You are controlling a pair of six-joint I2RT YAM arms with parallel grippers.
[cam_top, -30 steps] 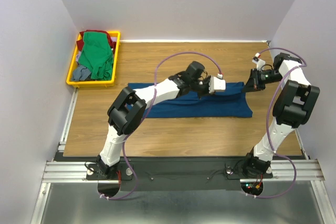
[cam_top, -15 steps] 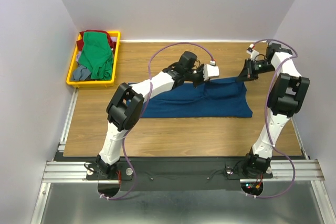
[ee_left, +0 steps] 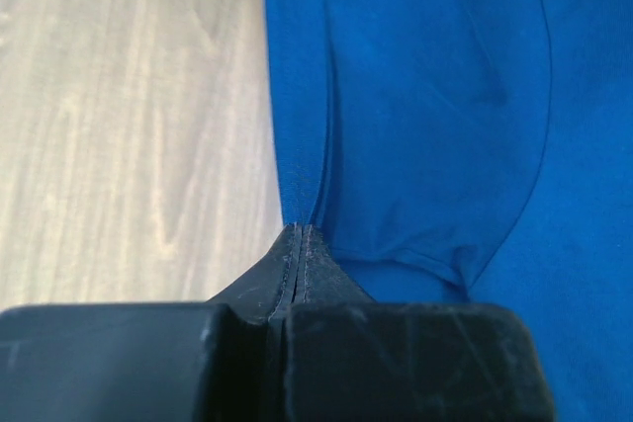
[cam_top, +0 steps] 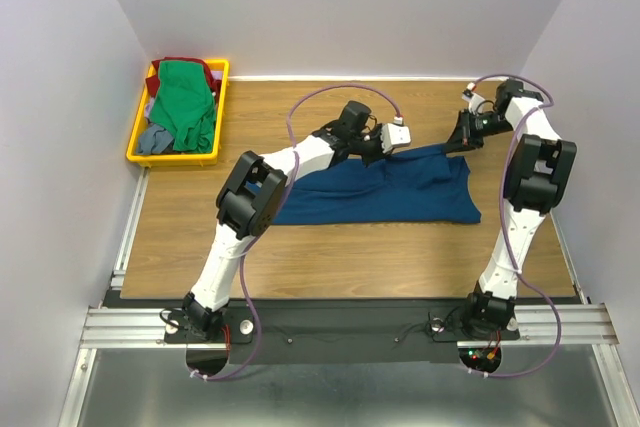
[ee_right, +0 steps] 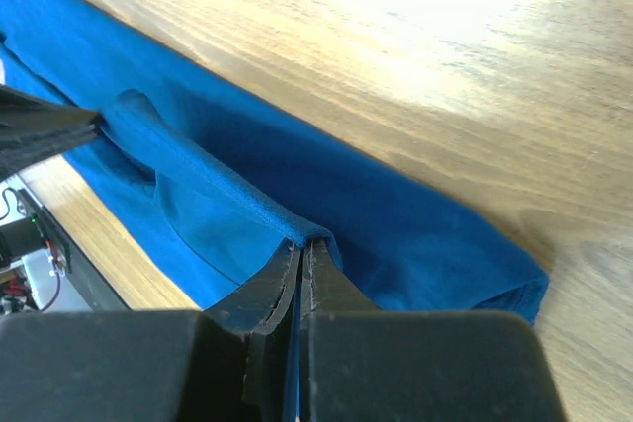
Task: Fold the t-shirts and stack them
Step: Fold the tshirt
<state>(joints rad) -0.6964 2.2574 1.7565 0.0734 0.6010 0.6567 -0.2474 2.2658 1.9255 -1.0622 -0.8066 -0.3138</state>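
Matt blue cloth t-shirt (ee_left: 425, 126); wood-grain table (ee_left: 129, 126)

1. No writing, label, brand, number or sign can be read in any view.
2. The dark blue t-shirt (ee_left: 445, 96) shows only plain cloth close up.
3. The yellow tray (cam_top: 170, 158) at the far left and the white block (cam_top: 398, 135) on the left arm's wrist are too small to show any marking.

Dark navy-blue cloth t-shirt (cam_top: 420, 197): left stretch of far edge hidden under white left arm (cam_top: 300, 159). Both wrist views cut it off at frame edges.
Dark red cloth t-shirt (cam_top: 183, 61): mostly buried beneath bright green cloth t-shirt (cam_top: 185, 102).
Grey-blue cloth t-shirt (cam_top: 152, 137): partly covered too.
Cloth pinched inside left pincer (ee_left: 300, 234) and right pincer (ee_right: 302, 244): unseen.
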